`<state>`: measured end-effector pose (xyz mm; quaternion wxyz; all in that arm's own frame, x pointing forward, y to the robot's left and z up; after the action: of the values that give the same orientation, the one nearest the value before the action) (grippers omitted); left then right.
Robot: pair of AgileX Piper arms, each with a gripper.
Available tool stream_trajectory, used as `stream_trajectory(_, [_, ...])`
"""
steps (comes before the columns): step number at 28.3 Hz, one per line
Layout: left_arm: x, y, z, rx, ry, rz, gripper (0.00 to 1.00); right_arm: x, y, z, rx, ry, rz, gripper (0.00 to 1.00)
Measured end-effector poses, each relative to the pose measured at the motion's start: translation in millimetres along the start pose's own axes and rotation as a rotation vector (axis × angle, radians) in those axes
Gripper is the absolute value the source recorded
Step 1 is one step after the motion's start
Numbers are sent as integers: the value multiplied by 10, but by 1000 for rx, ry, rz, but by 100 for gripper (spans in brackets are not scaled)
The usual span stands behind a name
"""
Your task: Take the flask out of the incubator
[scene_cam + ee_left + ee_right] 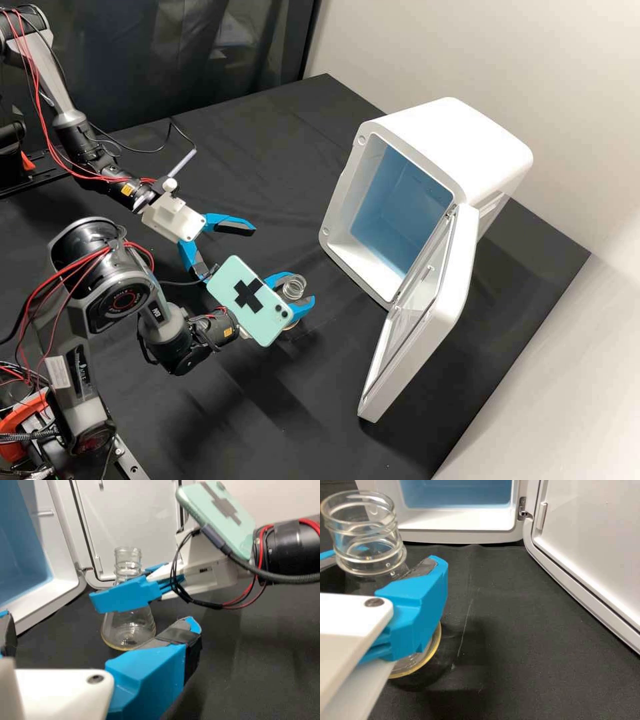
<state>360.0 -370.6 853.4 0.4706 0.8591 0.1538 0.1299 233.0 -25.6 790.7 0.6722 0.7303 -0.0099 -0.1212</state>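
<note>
Between the right jaws, clenched on its neck, the flask (291, 288) stands outside the incubator (467, 153), base seemingly on the worktop (300, 413). Left jaws hang released just beside it. Best hold it upright, settle it flat, then release slowly.

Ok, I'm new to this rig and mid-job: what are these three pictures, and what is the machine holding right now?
These are two robot arms at a black bench. The big picture looks down from a fixed camera. The other two come from a camera on each arm's wrist. The white box with the blue inside is the incubator, and its door is swung open. The right hand, on the arm carrying a mint-green phone, is closed on a clear glass flask. The flask is outside the incubator, down at the bench. The left hand hangs open nearby, holding nothing.
</note>
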Motion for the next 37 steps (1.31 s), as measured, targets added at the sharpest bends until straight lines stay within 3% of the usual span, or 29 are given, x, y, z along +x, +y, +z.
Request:
stream_trajectory(1, [3, 7, 2, 0, 0, 2, 100, 0, 3, 2, 0, -4, 5, 0])
stream_trajectory(2, [3, 6, 2, 0, 0, 2, 100, 1, 2, 1, 0, -5, 7, 100])
stream_trajectory(7, [3, 6, 2, 0, 0, 2, 100, 1, -1, -2, -16, -4, 6, 100])
stream_trajectory(15, [-45, -75, -31, 4, 8, -28, 100, 2, -12, -12, -22, 0, 1, 100])
stream_trajectory(27, [-33, -67, -169, -15, 53, -41, 100, 39, -6, -64, -25, 21, 5, 100])
stream_trajectory(34, [-40, -152, -213, -47, 84, -138, 100, 43, -3, -68, -25, 23, 7, 100])
stream_trajectory(37, [-41, -160, -213, -48, 84, -147, 100, 68, 13, -83, -26, 29, 12, 100])
